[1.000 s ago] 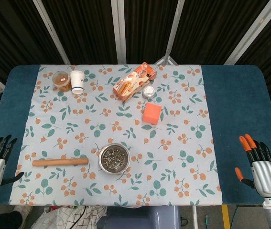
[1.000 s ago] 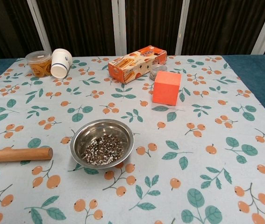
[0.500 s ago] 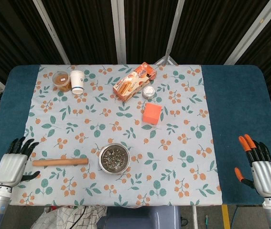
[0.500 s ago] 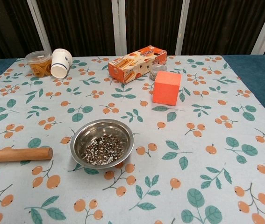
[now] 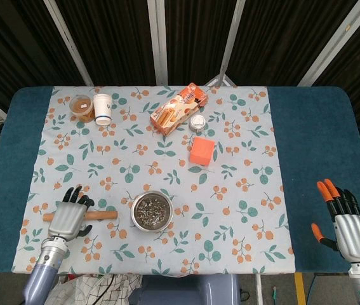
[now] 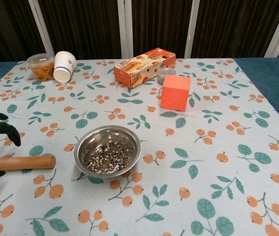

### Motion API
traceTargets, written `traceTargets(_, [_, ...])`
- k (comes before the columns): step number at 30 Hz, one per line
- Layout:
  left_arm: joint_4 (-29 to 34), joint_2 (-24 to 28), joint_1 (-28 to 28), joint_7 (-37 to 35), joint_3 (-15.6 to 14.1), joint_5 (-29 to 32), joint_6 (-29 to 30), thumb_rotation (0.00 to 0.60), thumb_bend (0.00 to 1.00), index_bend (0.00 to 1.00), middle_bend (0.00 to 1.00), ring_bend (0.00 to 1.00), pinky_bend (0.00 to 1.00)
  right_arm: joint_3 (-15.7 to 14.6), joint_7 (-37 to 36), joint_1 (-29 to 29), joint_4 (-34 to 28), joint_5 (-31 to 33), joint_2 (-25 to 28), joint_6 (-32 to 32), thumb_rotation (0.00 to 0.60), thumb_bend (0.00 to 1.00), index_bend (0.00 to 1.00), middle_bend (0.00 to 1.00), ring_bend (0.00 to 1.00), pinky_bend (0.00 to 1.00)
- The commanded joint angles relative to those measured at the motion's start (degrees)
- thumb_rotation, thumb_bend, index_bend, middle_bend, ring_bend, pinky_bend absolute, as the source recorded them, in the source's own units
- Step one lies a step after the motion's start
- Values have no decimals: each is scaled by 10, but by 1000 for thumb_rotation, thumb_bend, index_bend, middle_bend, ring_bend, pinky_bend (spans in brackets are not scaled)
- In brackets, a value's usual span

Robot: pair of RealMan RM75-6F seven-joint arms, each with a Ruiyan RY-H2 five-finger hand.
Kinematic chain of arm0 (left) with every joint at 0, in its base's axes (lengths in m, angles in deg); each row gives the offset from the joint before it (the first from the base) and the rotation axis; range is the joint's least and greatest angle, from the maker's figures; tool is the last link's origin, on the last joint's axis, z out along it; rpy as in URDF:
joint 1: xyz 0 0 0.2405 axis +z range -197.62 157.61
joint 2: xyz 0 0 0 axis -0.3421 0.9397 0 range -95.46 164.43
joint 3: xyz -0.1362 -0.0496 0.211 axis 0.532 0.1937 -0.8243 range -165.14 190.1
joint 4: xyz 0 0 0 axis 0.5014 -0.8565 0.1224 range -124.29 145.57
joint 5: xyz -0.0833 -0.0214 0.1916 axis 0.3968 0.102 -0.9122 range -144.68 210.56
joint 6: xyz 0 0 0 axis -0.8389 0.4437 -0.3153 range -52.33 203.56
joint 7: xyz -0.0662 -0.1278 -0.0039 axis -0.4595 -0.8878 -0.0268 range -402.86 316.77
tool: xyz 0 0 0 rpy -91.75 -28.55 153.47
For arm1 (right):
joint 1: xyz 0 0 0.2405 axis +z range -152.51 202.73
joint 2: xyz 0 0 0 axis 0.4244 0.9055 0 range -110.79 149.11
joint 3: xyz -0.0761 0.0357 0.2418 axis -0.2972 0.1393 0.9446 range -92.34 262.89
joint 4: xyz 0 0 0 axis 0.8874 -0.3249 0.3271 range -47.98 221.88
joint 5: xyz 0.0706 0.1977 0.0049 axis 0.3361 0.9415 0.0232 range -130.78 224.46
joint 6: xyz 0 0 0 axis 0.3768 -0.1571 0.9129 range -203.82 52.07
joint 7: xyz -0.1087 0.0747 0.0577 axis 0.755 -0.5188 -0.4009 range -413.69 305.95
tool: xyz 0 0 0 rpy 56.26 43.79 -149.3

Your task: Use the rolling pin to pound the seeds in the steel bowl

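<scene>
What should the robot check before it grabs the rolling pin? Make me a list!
1. Rolling pin lying flat on the table and reachable: ok.
2. Left robot hand above the pin, fingers spread: ok.
3. Left robot hand already gripping the pin: not ok; the chest view shows the fingers apart around it.
4. Steel bowl upright, seeds inside: ok.
5. Bowl close beside the pin's end, nothing between them: ok.
6. Right robot hand out of the way at the table edge: ok.
</scene>
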Motion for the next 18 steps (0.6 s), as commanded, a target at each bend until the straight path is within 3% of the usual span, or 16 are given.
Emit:
traceTargets(1, [-18, -34, -13, 17, 0, 20, 2, 600, 382, 343, 257, 0, 0, 0, -2, 0, 0, 0, 0, -1, 600, 367, 0, 0, 0, 0])
traceTargets(8, [-42, -74, -27, 30, 1, 39, 9, 600, 415, 375, 284, 0, 0, 0, -4, 1, -1, 0, 1, -1, 600, 366, 0, 0, 0, 0])
traceTargets(18, [-53, -91, -41, 25, 8, 52, 18, 600, 418, 391, 311, 0, 0, 0, -1, 1, -2, 2, 1, -4, 600, 367, 0, 0, 0, 0])
